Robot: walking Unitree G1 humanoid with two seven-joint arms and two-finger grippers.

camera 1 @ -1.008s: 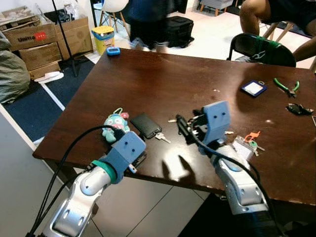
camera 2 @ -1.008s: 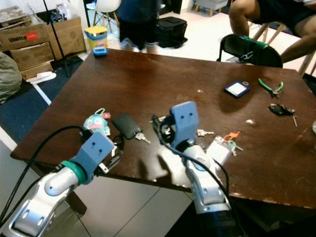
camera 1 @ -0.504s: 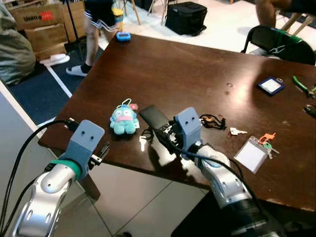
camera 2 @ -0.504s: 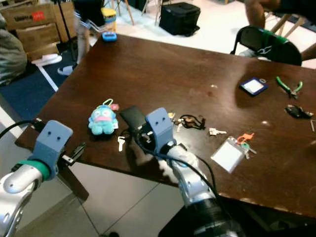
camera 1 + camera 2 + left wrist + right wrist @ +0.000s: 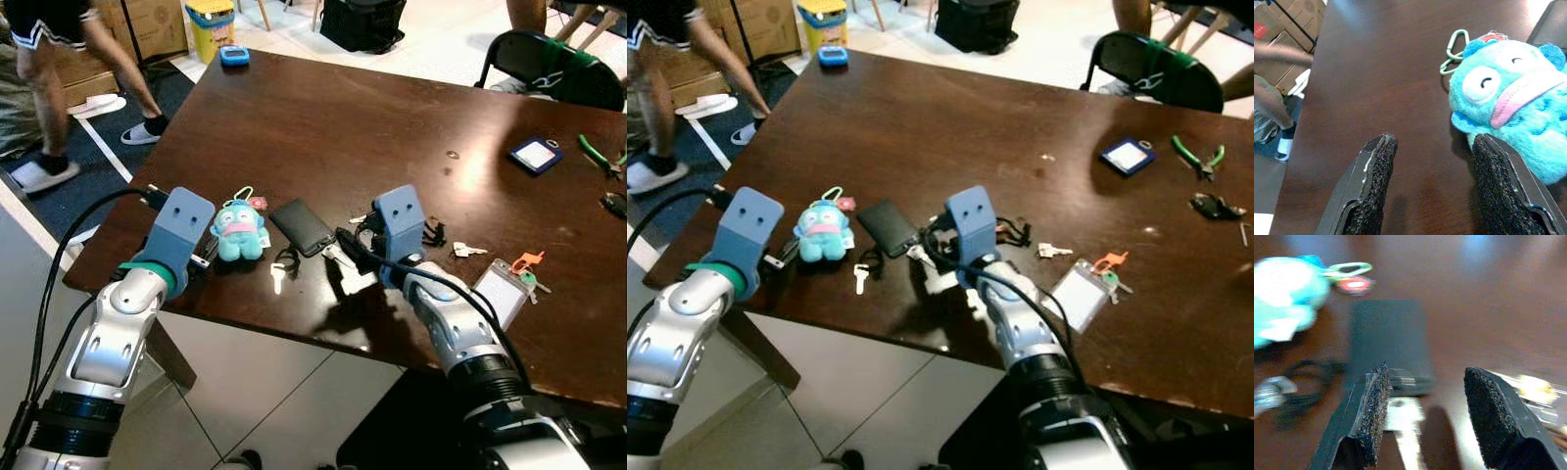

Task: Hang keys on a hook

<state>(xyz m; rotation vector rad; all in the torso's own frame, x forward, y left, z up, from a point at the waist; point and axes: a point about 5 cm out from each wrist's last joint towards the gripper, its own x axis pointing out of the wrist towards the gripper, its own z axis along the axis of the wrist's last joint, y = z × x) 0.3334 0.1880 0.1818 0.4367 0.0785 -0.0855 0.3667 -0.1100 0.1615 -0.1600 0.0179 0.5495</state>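
The black key fob (image 5: 303,226) is taken as the landmark. It lies flat on the dark wooden surface (image 5: 343,127). Just on its near side a silver key (image 5: 278,282) is seen on a dark ring or loop (image 5: 286,259), and this bunch is judged to be the thing to be hung. No hook can be made out.

The right pincer (image 5: 1422,418) is held open and empty just over the fob's near right end, with the fob beyond its pads (image 5: 1373,413), to the left. The left pincer (image 5: 1437,188) is likewise spread wide and empty, beside the blue plush toy (image 5: 240,231) left of the fob.

For a sound pick-up, the right pincer should be shifted off the fob toward the ring, lowered until the pads straddle it, and closed only then. The toy's green clip (image 5: 1453,45) is best left untouched. More loose keys (image 5: 468,251) lie right of the fob.
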